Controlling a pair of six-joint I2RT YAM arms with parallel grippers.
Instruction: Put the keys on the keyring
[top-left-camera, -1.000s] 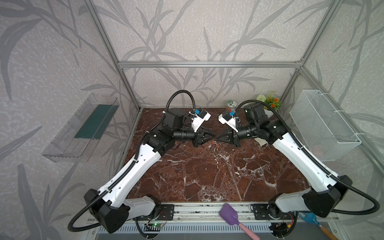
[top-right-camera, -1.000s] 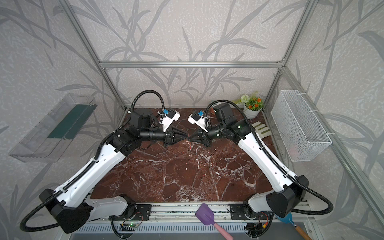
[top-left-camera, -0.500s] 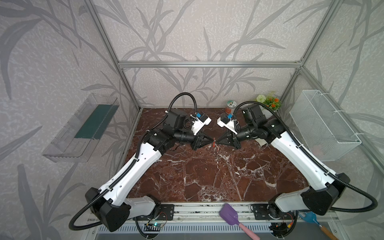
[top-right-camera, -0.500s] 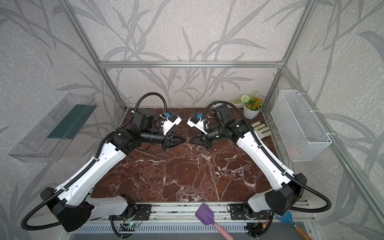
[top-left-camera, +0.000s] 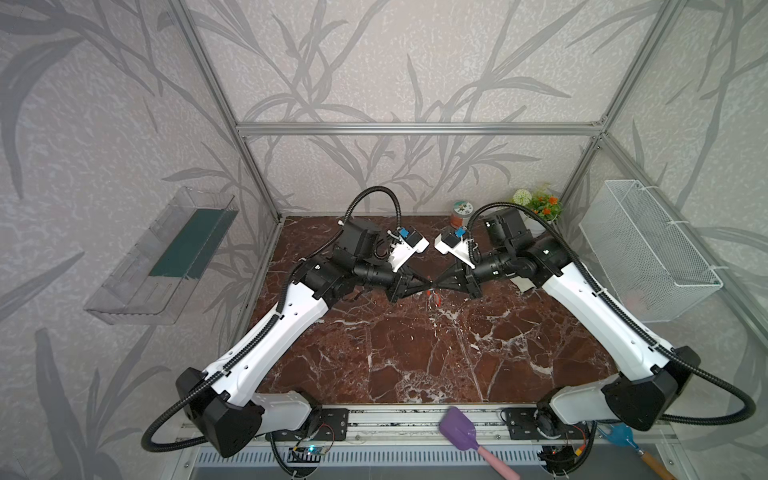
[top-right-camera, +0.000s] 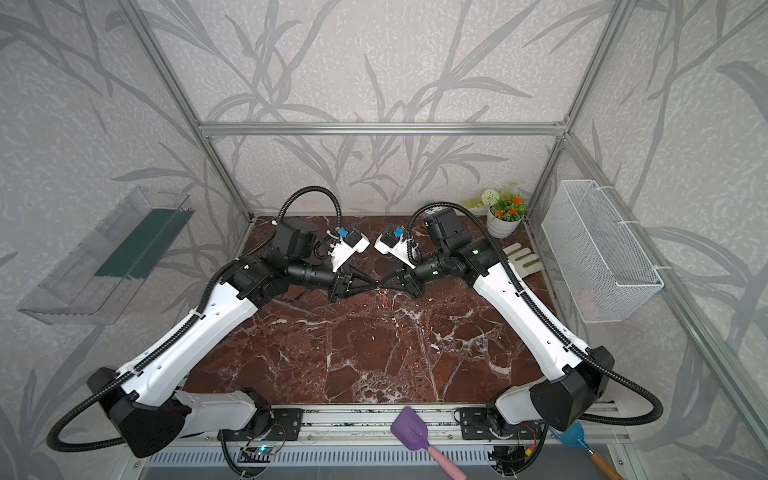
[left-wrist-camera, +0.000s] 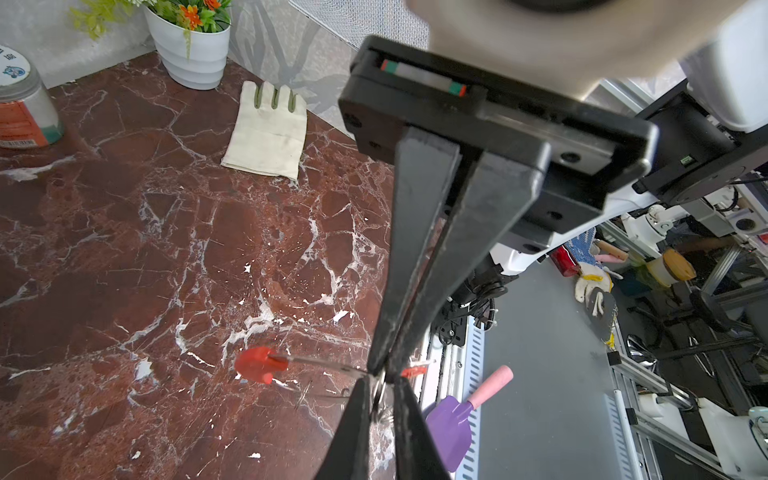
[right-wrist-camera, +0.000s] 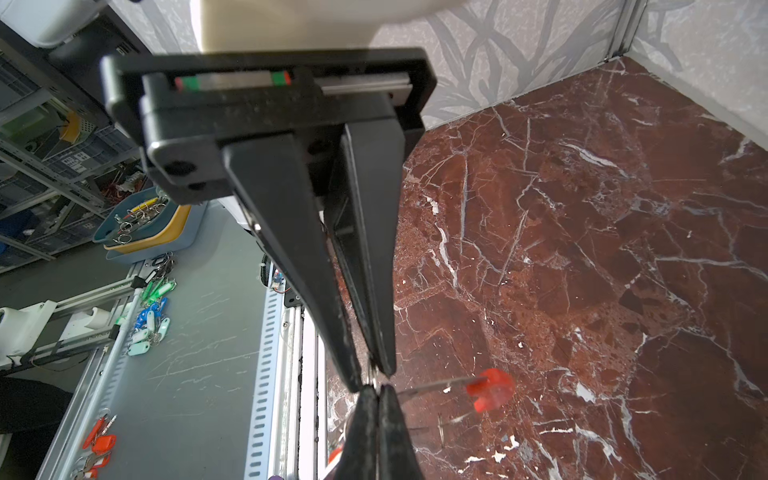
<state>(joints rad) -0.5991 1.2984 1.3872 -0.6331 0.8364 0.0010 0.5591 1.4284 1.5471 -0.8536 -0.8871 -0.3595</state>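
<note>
1. Keyring (left-wrist-camera: 259, 365), left wrist view: its red section hangs over the table (left-wrist-camera: 124, 249). The thin band runs from there into the tips of the right gripper (left-wrist-camera: 381, 368), whose jaws are pressed together on the band. The left gripper (left-wrist-camera: 380, 384) meets it tip to tip. Its jaws are narrow, with a slim gap, and the small silver ring (left-wrist-camera: 378, 392) of the tag (left-wrist-camera: 412, 370) sits in that gap. Whether the ring is pinched, I cannot tell. The tag pokes out just beside the tips, on the side away from the red section. A glove (left-wrist-camera: 266, 133), flower pot (left-wrist-camera: 189, 54) and jar (left-wrist-camera: 20, 108) sit well apart at the back. A purple spatula (left-wrist-camera: 449, 419) lies past the table edge.
2. Right wrist view: the right gripper (right-wrist-camera: 377, 390) has its jaws flush together. The keyring band leaves them toward the red section (right-wrist-camera: 490, 389), which is clear of the table (right-wrist-camera: 582, 208). The left gripper (right-wrist-camera: 371, 376) faces it, jaws nearly closed, with a sliver of metal between the tips.
3. Both top views: the left gripper (top-left-camera: 427, 284) (top-right-camera: 374, 287) and right gripper (top-left-camera: 438, 283) (top-right-camera: 386, 286) meet tip to tip above the back middle of the table. A red speck (top-left-camera: 433, 296) (top-right-camera: 384, 299) hangs just below them. It is too small to tell whether it is the tag or the keyring.
</note>
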